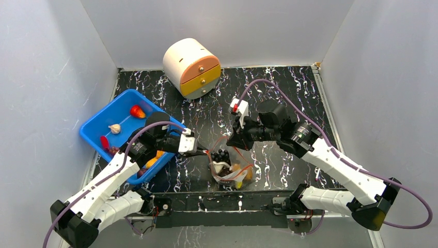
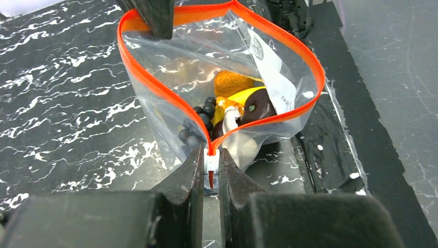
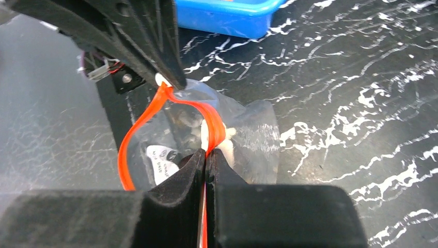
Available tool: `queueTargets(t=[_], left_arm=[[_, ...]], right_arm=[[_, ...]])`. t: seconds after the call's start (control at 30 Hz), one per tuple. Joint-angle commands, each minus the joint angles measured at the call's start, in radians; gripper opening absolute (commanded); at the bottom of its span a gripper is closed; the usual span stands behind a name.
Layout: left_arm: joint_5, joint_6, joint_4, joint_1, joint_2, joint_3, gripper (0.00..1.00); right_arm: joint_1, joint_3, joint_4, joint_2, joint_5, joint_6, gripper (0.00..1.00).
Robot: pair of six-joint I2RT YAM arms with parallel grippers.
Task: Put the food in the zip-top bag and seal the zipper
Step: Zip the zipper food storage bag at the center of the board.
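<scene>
The clear zip-top bag (image 1: pixel 230 173) stands near the table's front edge, its mouth spread wide. Its red-orange zipper (image 2: pixel 155 85) forms an open loop. Inside lies food: a yellow banana (image 2: pixel 243 97), dark grapes (image 2: pixel 204 111), an orange fruit (image 2: pixel 230 82) and white garlic (image 2: pixel 241 147). My left gripper (image 2: pixel 210 164) is shut on the white slider at the zipper's near end. My right gripper (image 3: pixel 206 155) is shut on one side of the zipper's loop. In the top view the left gripper (image 1: pixel 204 151) and right gripper (image 1: pixel 233 142) flank the bag's mouth.
A blue bin (image 1: pixel 95 129) at the left holds a strawberry (image 1: pixel 137 111), a garlic (image 1: pixel 114 128), a red piece (image 1: pixel 104 142) and orange pieces (image 1: pixel 152 161). A round white drawer box (image 1: pixel 191 67) stands at the back. Grey walls close in three sides.
</scene>
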Motion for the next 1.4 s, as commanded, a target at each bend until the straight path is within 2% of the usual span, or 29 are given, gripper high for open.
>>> queueTargets(t=[0.0, 0.1, 0.23, 0.43, 0.63, 0.77, 0.97, 1.23, 1.37], left_arm=[[-0.019, -0.171, 0.166, -0.002, -0.021, 0.001, 0.00], [-0.040, -0.266, 0.223, -0.003, 0.007, 0.017, 0.00], [-0.097, -0.370, 0.224, -0.003, 0.052, 0.056, 0.00], [-0.175, -0.463, 0.177, -0.002, 0.097, 0.148, 0.00], [-0.206, -0.551, 0.180, -0.003, 0.122, 0.233, 0.00], [-0.158, -0.587, 0.190, -0.002, 0.139, 0.256, 0.00], [-0.126, -0.535, 0.128, -0.003, 0.153, 0.264, 0.00], [-0.107, -0.446, 0.016, -0.002, 0.176, 0.308, 0.00], [-0.095, -0.423, 0.007, -0.003, 0.166, 0.300, 0.00]], right_arm=[[0.002, 0.064, 0.082, 0.011, 0.173, -0.017, 0.08], [0.003, 0.090, 0.066, 0.018, 0.257, 0.021, 0.33], [0.003, 0.074, 0.085, -0.020, 0.222, 0.070, 0.61], [0.003, 0.043, 0.174, -0.057, 0.181, 0.056, 0.79], [0.003, 0.102, 0.173, -0.001, 0.149, -0.050, 0.86], [0.003, 0.094, 0.206, 0.015, 0.106, -0.105, 0.89], [0.003, 0.039, 0.275, 0.021, 0.015, -0.229, 0.84], [0.006, -0.014, 0.362, 0.024, -0.031, -0.315, 0.88], [0.012, -0.042, 0.398, 0.039, -0.073, -0.358, 0.85]])
